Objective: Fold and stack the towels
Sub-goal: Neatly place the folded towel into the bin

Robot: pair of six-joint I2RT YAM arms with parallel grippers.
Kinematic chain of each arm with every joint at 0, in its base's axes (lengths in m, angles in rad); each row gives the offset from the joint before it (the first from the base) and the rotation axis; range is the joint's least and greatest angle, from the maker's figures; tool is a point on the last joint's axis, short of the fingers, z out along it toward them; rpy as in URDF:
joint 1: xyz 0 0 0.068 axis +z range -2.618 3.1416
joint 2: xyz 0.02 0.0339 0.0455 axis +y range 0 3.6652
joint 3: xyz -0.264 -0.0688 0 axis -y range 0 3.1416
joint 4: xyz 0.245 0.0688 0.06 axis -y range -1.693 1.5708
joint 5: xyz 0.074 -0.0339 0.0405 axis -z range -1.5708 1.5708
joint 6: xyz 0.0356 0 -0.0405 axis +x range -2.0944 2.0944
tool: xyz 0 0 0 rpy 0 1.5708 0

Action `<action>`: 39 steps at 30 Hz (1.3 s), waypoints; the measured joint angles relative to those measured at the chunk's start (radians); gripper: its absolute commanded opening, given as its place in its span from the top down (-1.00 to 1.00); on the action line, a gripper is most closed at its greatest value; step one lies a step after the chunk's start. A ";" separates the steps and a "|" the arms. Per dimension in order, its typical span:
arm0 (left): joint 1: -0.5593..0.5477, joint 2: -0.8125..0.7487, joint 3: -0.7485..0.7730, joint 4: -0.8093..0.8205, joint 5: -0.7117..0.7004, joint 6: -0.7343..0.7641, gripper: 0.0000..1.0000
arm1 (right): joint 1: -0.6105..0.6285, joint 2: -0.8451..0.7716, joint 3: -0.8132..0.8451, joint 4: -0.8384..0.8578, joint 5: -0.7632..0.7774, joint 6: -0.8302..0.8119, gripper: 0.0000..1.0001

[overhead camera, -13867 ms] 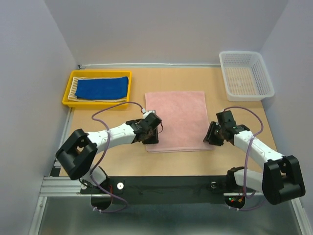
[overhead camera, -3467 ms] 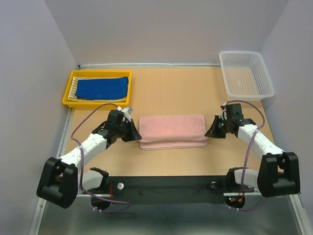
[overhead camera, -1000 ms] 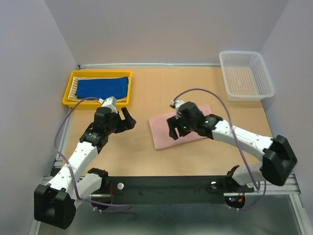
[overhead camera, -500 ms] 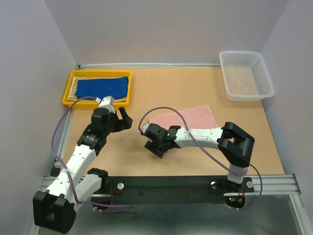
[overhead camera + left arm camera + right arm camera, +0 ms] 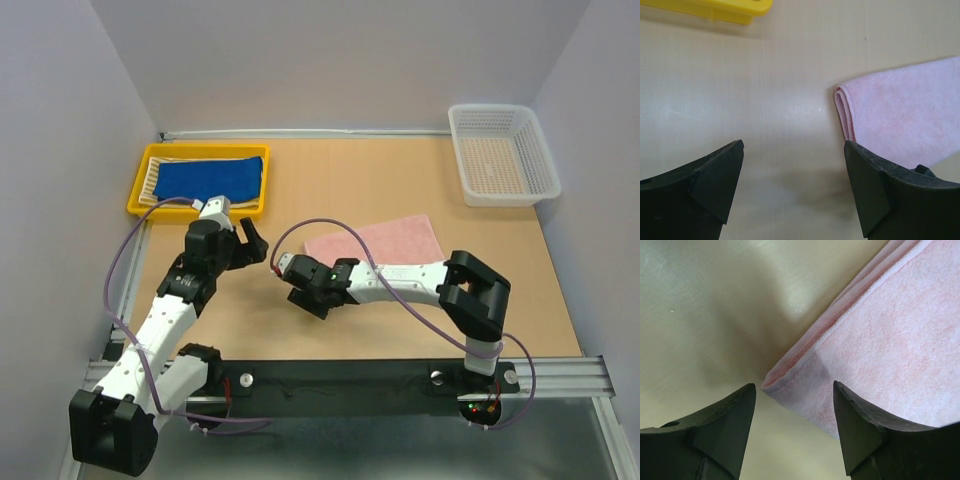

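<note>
The pink towel's [image 5: 385, 240] near left corner sits under the right claw [image 5: 312, 296]
The folded towel lies on the table [image 5: 400, 180], long side left to right, a bit tilted. The right claw is nearest, half open over that corner, holding nothing. The left claw [image 5: 255, 245] hangs wide open off the left end.

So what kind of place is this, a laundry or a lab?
Probably a robot test bench, not a laundry: a left arm and right arm bolted at a wooden table's edge, plain walls boxing it in, a pink towel and a yellow tray laid out as props.
</note>
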 measured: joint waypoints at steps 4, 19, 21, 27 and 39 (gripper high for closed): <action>0.007 0.000 0.000 0.001 0.001 0.000 -0.85 | 0.002 0.002 0.021 0.000 0.016 -0.016 -0.35; 0.011 0.004 -0.002 0.006 0.011 0.000 -0.83 | 0.007 0.057 0.002 0.078 0.042 -0.009 0.40; 0.011 0.011 -0.002 0.006 0.016 0.000 -0.84 | 0.010 0.057 -0.012 0.095 0.043 -0.006 0.59; 0.011 0.045 -0.002 0.006 0.035 0.000 -0.84 | 0.010 0.049 -0.030 0.116 0.048 0.008 0.99; 0.004 0.135 -0.082 0.131 0.159 -0.197 -0.89 | -0.098 -0.124 -0.236 0.301 -0.103 0.114 0.99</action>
